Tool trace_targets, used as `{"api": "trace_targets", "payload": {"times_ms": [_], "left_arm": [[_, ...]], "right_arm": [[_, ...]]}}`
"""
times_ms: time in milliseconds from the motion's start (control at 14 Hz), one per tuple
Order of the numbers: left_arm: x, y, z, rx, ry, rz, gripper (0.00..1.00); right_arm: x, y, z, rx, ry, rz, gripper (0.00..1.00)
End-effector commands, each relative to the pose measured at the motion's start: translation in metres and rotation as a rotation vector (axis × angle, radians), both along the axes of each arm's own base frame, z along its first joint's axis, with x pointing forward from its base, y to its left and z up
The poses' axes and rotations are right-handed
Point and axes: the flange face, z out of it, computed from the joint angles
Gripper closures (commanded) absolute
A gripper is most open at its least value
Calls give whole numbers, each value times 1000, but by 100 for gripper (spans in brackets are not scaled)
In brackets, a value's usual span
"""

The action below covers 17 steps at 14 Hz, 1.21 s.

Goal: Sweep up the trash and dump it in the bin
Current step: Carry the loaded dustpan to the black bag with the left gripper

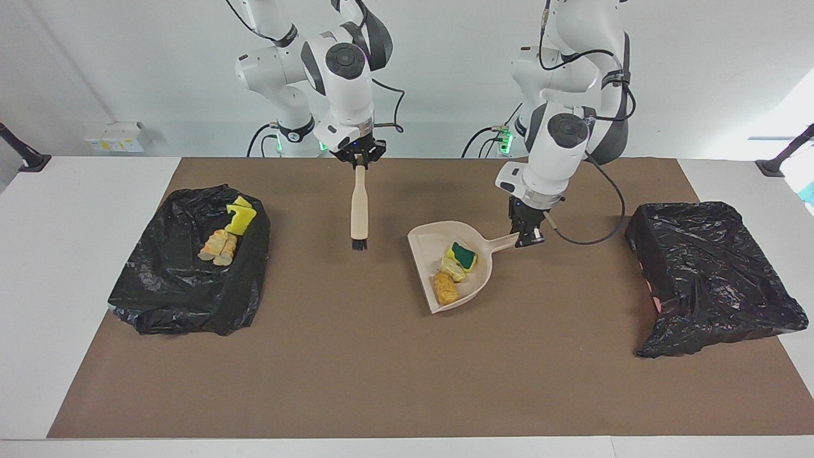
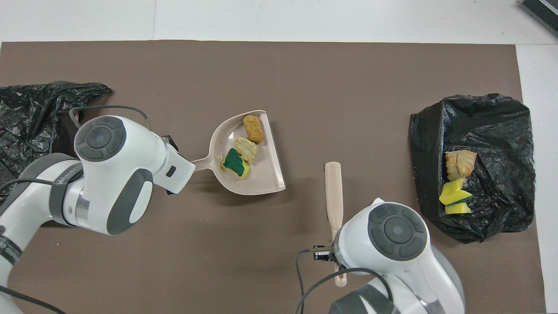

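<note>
Trash scraps (image 1: 455,270) ride in the beige plastic dustpan (image 1: 425,262), raised over mid-table.
Left tool (image 1: 526,238) pinches the dustpan handle; right tool (image 1: 360,160) pinches a beige hand brush (image 1: 359,210) hanging bristles-down. More scraps (image 1: 227,234) lie in the black-bagged bin (image 1: 184,280) toward the right arm's end.
</note>
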Motion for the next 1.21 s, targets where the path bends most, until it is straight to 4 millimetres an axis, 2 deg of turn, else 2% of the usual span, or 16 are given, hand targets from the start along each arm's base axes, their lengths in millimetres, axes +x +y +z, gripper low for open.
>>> {"api": "trace_targets", "payload": {"times_ms": [0, 214, 428, 570, 856, 927, 998, 1141], "left_arm": [[21, 37, 30, -35, 0, -13, 100], [42, 81, 64, -66, 1, -12, 100], [57, 129, 78, -75, 4, -19, 100], [65, 166, 83, -87, 5, -30, 100], [63, 245, 84, -101, 3, -47, 100], [58, 270, 82, -110, 16, -52, 100], [58, 294, 94, -120, 0, -68, 100], [56, 333, 98, -130, 20, -93, 100]], "right_arm": [[-34, 17, -12, 11, 17, -12, 100], [-60, 58, -44, 4, 36, 55, 100], [-65, 81, -75, 11, 48, 58, 100], [-69, 93, -88, 8, 40, 45, 100], [-70, 96, -93, 14, 28, 44, 100], [-69, 96, -98, 10, 30, 39, 91], [-67, 98, -100, 20, 20, 24, 90], [-66, 99, -101, 31, 28, 9, 86]]}}
